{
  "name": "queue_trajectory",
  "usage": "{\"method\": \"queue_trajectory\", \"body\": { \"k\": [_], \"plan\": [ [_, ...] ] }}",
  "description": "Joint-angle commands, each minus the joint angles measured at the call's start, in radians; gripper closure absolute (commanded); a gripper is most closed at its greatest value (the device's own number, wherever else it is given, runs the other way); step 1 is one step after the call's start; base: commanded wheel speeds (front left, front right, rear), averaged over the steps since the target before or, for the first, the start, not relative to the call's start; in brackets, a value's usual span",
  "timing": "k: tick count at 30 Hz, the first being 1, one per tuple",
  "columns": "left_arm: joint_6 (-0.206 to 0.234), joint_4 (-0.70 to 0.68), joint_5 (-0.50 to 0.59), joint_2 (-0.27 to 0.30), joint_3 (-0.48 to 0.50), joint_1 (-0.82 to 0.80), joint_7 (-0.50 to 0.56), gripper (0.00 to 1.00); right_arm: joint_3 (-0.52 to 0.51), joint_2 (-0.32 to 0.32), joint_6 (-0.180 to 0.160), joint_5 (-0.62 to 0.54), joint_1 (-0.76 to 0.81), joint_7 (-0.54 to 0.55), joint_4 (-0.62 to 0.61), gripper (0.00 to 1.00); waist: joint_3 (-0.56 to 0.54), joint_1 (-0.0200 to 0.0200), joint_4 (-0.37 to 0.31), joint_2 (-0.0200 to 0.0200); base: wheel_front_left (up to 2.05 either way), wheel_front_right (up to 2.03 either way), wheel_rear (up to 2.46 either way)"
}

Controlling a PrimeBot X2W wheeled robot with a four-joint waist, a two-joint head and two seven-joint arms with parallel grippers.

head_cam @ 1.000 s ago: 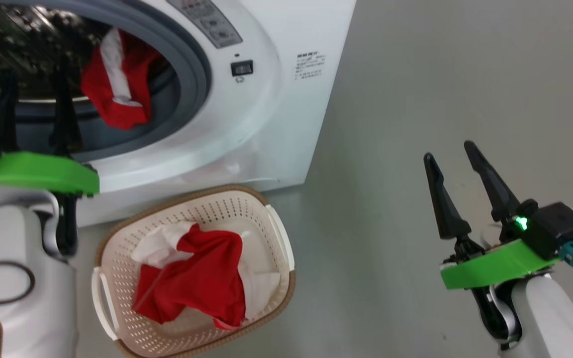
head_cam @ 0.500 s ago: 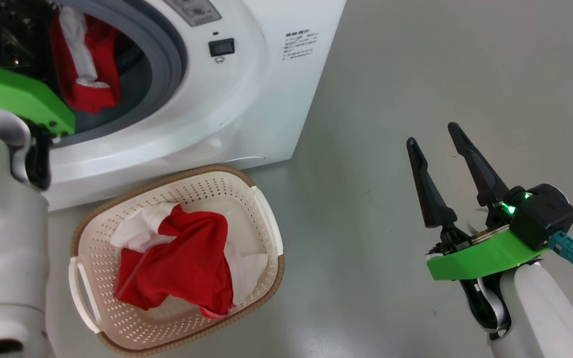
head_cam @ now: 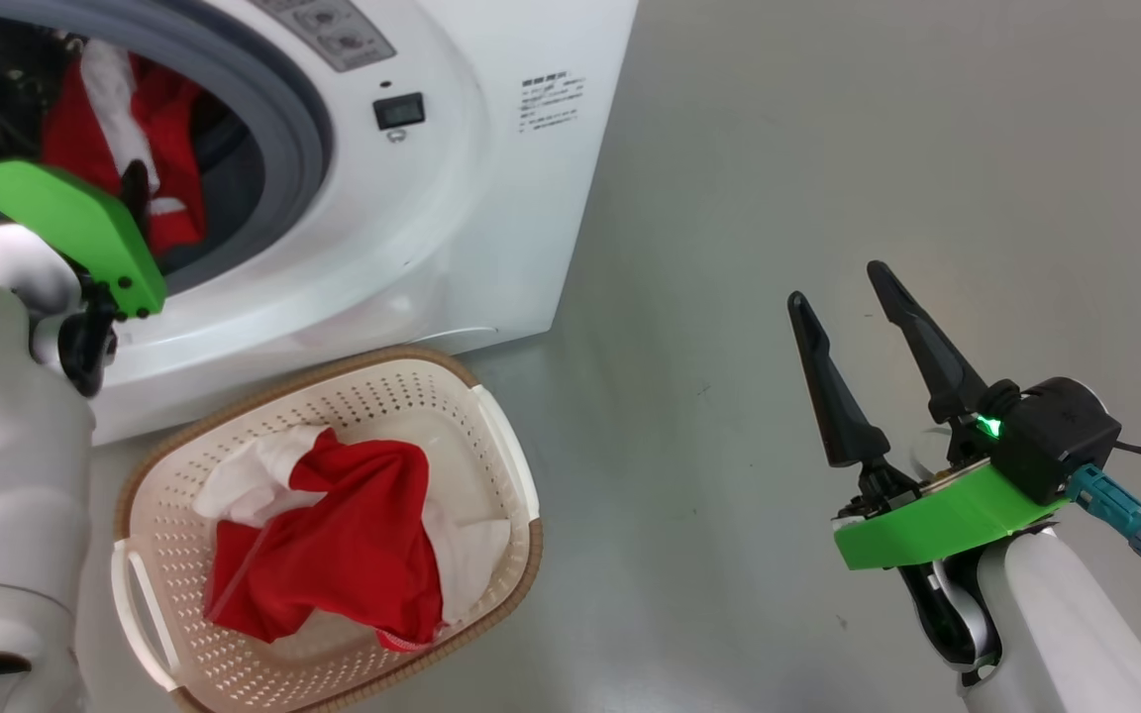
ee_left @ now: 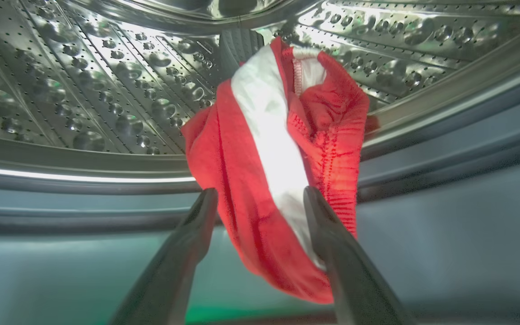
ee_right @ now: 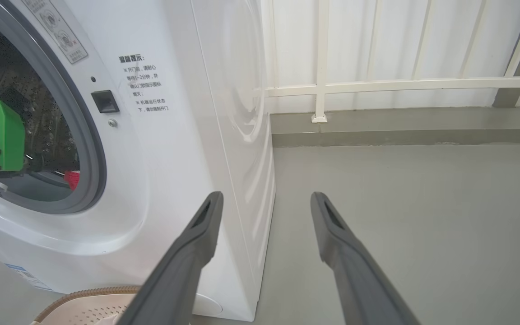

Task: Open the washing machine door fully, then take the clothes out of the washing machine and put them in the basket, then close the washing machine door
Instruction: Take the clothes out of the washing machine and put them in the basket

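— Both spread?
— Yes. My left gripper [ee_left: 260, 193] stands apart, a red garment [ee_left: 242, 149] showing between its fingers [ee_left: 188, 253] at the lip of the washing machine [head_cam: 491, 198] drum [ee_left: 84, 90]. My right gripper [head_cam: 836, 284] hangs apart above the floor [head_cam: 828, 149]. Other clothes [head_cam: 333, 555] lie in the basket [head_cam: 506, 475].

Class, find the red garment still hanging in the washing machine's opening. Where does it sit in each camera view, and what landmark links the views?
Head view: the red garment is upper left, inside the grey rubber ring.
Left wrist view: the garment is at centre, hanging across the ring.
Right wrist view: the garment is a small red scrap far left, inside the ring.
Shared landmark: that ring.
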Motion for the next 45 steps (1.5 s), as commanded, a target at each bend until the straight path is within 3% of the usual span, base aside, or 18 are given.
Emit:
{"method": "queue_trajectory", "body": {
  "k": [1,10,15,16,18,19,23,25,35,45],
  "plan": [
    [0.007,-0.016,0.007,0.051,0.004,-0.021,0.010,0.00,0.021,0.007,0.006,0.011,0.000,-0.006,-0.017,0.00,-0.001,0.0000,-0.006,0.0000,0.00,0.00,0.00],
    [0.047,0.005,0.030,0.074,-0.033,-0.008,0.072,0.00,0.028,0.013,0.006,0.025,-0.003,-0.006,-0.011,0.00,0.008,0.0000,-0.029,0.0000,0.00,0.00,0.00],
    [0.042,0.011,0.031,0.079,-0.047,-0.004,0.111,0.00,0.028,0.015,0.006,0.028,-0.006,-0.006,-0.010,0.00,0.016,0.0000,-0.034,0.0000,0.00,0.00,0.00],
    [0.039,0.012,0.030,0.079,-0.051,-0.004,0.116,0.22,0.029,0.015,0.006,0.029,-0.007,-0.006,-0.010,0.00,0.017,0.0000,-0.035,0.0000,0.00,0.00,0.00],
    [0.033,0.012,0.025,0.077,-0.052,-0.004,0.110,0.80,0.029,0.016,0.006,0.030,-0.008,-0.006,-0.009,0.00,0.019,0.0000,-0.035,0.0000,0.00,0.00,0.00],
    [0.030,0.012,0.025,0.076,-0.055,-0.004,0.102,1.00,0.028,0.016,0.006,0.031,-0.008,-0.006,-0.008,0.00,0.019,0.0000,-0.034,0.0000,0.00,0.00,0.00],
    [0.031,0.002,0.025,0.072,-0.062,-0.001,0.057,1.00,0.028,0.016,0.006,0.033,-0.009,-0.006,-0.001,0.00,0.018,0.0000,-0.031,0.0000,0.00,0.00,0.00],
    [0.021,-0.031,0.005,0.061,-0.051,0.006,-0.045,1.00,0.026,0.016,0.006,0.037,-0.012,-0.006,-0.006,0.00,0.014,0.0000,-0.027,0.0000,0.00,0.00,0.00],
    [-0.007,-0.071,-0.040,0.050,-0.045,0.085,-0.303,1.00,0.015,0.008,0.006,0.038,-0.001,-0.006,-0.017,0.00,-0.027,0.0000,-0.005,0.0000,0.00,0.00,0.00],
    [0.014,-0.196,-0.050,0.051,-0.031,0.172,-0.372,1.00,0.007,-0.001,0.006,0.033,0.018,-0.006,-0.014,0.00,-0.071,0.0000,0.017,0.0000,0.00,0.00,0.00]
  ]
}}
